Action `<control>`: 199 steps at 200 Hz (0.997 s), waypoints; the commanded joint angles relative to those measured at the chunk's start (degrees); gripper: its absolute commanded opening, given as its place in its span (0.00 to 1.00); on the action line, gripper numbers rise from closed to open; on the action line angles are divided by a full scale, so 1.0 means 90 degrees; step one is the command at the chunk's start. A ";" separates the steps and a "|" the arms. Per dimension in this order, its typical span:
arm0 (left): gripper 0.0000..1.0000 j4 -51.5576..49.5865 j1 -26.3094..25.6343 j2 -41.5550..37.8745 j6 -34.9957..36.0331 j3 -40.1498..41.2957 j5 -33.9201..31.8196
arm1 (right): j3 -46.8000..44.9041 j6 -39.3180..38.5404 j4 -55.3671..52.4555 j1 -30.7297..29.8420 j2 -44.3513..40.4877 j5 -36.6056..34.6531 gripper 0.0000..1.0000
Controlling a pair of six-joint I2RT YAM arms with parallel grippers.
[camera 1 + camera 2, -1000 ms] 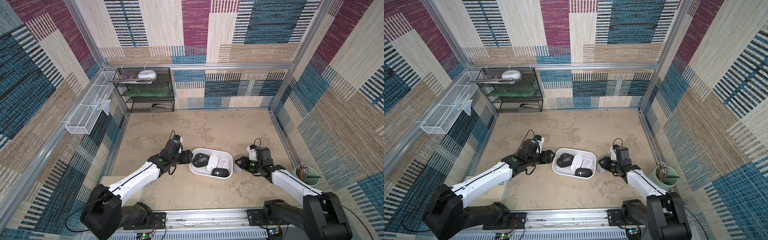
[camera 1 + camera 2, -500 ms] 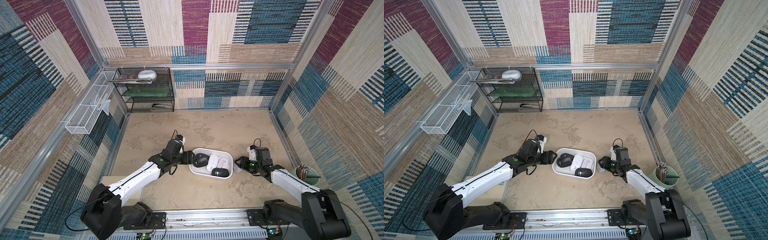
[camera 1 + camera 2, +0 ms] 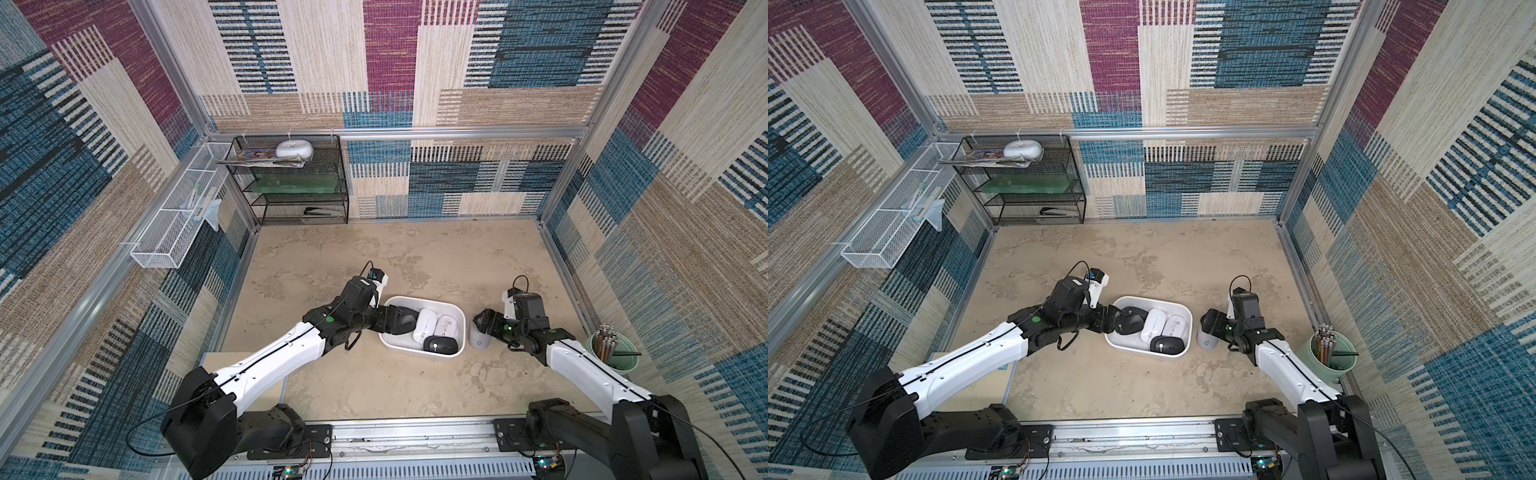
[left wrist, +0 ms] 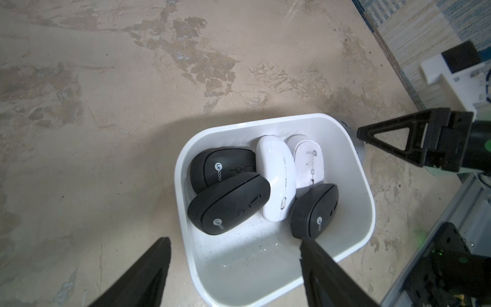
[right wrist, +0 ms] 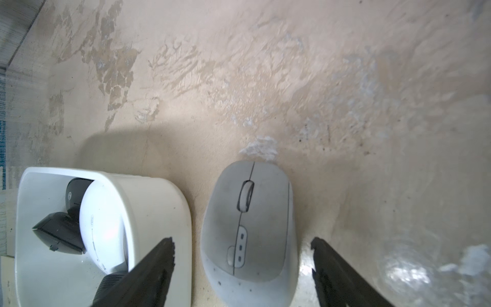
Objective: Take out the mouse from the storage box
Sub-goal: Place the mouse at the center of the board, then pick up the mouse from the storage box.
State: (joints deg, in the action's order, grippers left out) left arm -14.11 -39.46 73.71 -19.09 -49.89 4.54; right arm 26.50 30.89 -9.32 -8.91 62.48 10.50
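A mottled beige tabletop (image 3: 374, 257) lies between patchwork woven walls. The right gripper's (image 5: 241, 240) fingers (image 5: 156, 263) stand wide on either side of a grey mouse (image 5: 249, 226), not touching it. The mouse rests flat on the tabletop just beside the storage box (image 5: 159, 191), so it looks taken out and let go. To finish cleanly, that arm should rise straight up: one finger appears to hang close beside the box's rim, and a sideways pull could knock it. The left gripper (image 4: 233, 240) is likewise spread wide and empty, one finger outside the box wall, the other inside near the black mice (image 4: 228, 204). It should centre on the nearest one and close across its narrow sides.
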 commanded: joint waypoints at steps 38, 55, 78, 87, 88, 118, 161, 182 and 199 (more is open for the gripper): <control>0.83 -0.0472 -0.0875 0.0521 0.1307 -0.0414 -0.1012 | -0.0059 -0.0384 0.0289 -0.0017 -0.0731 0.0207 0.86; 0.84 -0.0327 -0.1073 0.0748 0.1675 -0.0405 -0.1471 | -0.0237 -0.0545 0.0629 -0.0017 -0.0852 0.0356 0.86; 0.86 -0.0457 -0.1286 0.1165 0.2095 -0.0630 -0.1949 | -0.0456 -0.0626 0.0950 -0.0027 -0.0909 0.0337 0.86; 0.86 -0.0450 -0.1330 0.1326 0.2166 -0.0695 -0.2066 | -0.0543 -0.0598 0.1085 -0.0026 -0.0912 0.0396 0.87; 0.86 -0.0447 -0.1334 0.1334 0.2173 -0.0701 -0.2071 | -0.0553 -0.0595 0.1109 -0.0026 -0.0914 0.0401 0.87; 0.86 -0.0559 -0.1481 0.1834 0.2414 -0.0928 -0.2268 | -0.0718 -0.0571 0.1416 -0.0042 -0.0838 0.0463 0.87; 0.86 -0.0595 -0.1598 0.2315 0.2623 -0.1130 -0.2546 | -0.0747 -0.0584 0.1517 -0.0052 -0.0807 0.0479 0.87; 0.86 -0.0645 -0.1668 0.2545 0.2675 -0.1249 -0.2717 | -0.0730 -0.0591 0.1524 -0.0055 -0.0762 0.0484 0.87; 0.86 -0.0746 -0.1696 0.2733 0.2716 -0.1349 -0.2841 | -0.0728 -0.0592 0.1514 -0.0055 -0.0758 0.0478 0.87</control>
State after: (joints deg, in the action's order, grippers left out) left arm -19.29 -54.35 96.57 4.10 -60.95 -18.33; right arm 19.75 26.04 2.90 -9.32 55.51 14.26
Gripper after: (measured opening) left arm 0.862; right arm 0.869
